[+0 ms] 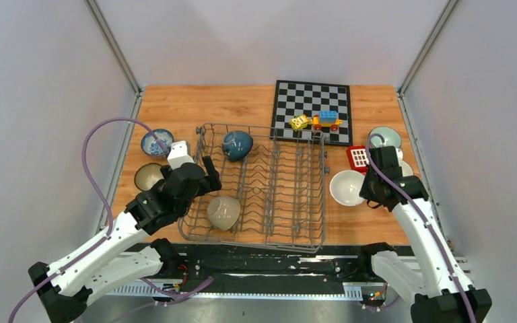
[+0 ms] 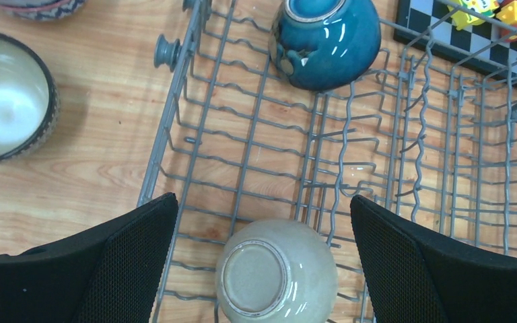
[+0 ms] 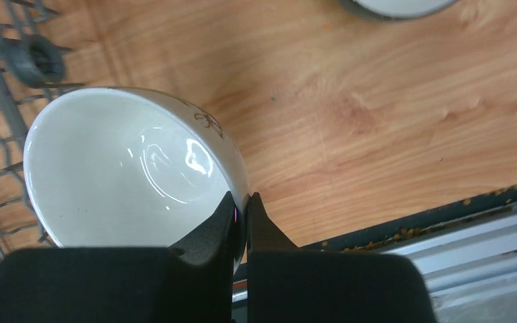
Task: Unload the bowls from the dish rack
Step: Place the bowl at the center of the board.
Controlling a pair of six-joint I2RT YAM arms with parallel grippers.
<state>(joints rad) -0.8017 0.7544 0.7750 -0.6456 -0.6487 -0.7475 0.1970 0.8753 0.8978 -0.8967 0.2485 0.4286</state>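
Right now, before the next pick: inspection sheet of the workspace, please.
Surface: wooden table, no spills seen.
Job's things: dish rack holds teal bowl and upside-down beige bowl; patterned bowl, dark-rimmed bowl, white bowl, green bowl outside it.
Clutter: chessboard carrying toy blocks; red block near it.
Hands: left hand open above the beige bowl; right hand shut on the white bowl's rim.
Cables: purple cables along both arms, the left looping high.
Surroundings: white walls, metal frame posts.

A white bowl [image 3: 128,168], teal bowl [image 1: 237,145], grey rack [image 1: 289,188].
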